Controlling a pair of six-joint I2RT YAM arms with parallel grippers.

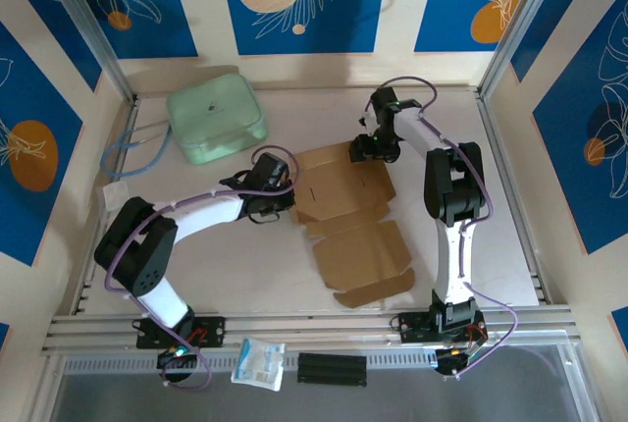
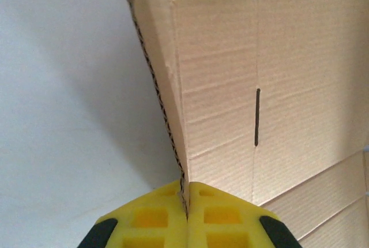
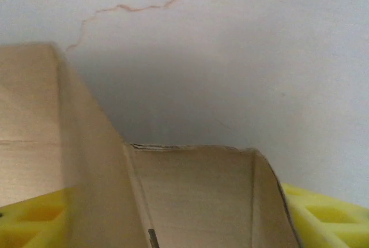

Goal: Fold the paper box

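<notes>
Mint-green pouch (image 1: 216, 113) lies on the table (image 1: 245, 275), well off to the left of the paper box (image 1: 358, 245) and farther back. A white packet (image 1: 260, 361) lies to the near left of the box, down by the arm bases.

Next comes your left gripper (image 1: 282, 201), right at the box's left edge. From the left wrist you see its yellow fingers (image 2: 155, 216) pressed tight together, with the edge of a brown flap pinched between them. That flap stands up from the sheet. A thin dark slit (image 2: 257, 118) runs down the cardboard just to the right of the flap.

The box itself is brown cardboard in the middle of the table. Its near half lies flat and spread out. Its far half sits between your two grippers.

Your right gripper (image 1: 363, 147) is at the box's far right corner. From the right wrist its yellow fingers (image 3: 331, 213) stand wide apart, with raised cardboard walls between them. They are not squeezing the cardboard, just sitting around it.
</notes>
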